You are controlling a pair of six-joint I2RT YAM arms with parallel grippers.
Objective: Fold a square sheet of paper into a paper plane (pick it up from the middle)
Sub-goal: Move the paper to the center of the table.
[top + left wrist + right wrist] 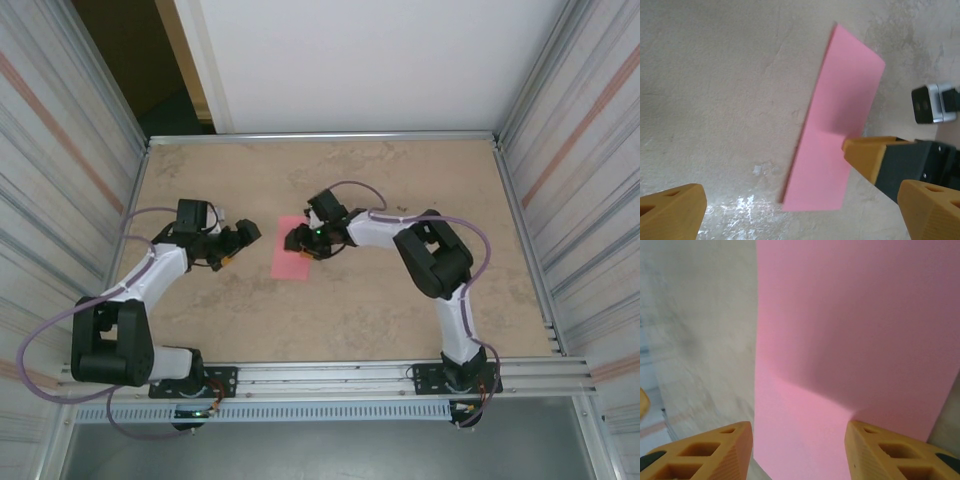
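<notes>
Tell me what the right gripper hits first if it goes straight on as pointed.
The paper, lying flat on the table. The right gripper points down at it, open; how close it is I can't tell.

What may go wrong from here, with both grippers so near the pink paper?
1. The right gripper is open low over the square sheet of paper, astride one edge. Closing there may crumple or drag the thin sheet rather than lift it.
2. The paper lies flat on the table, so the fingers may slide without catching it.
3. The left gripper is open close by, so the two could bump.
</notes>
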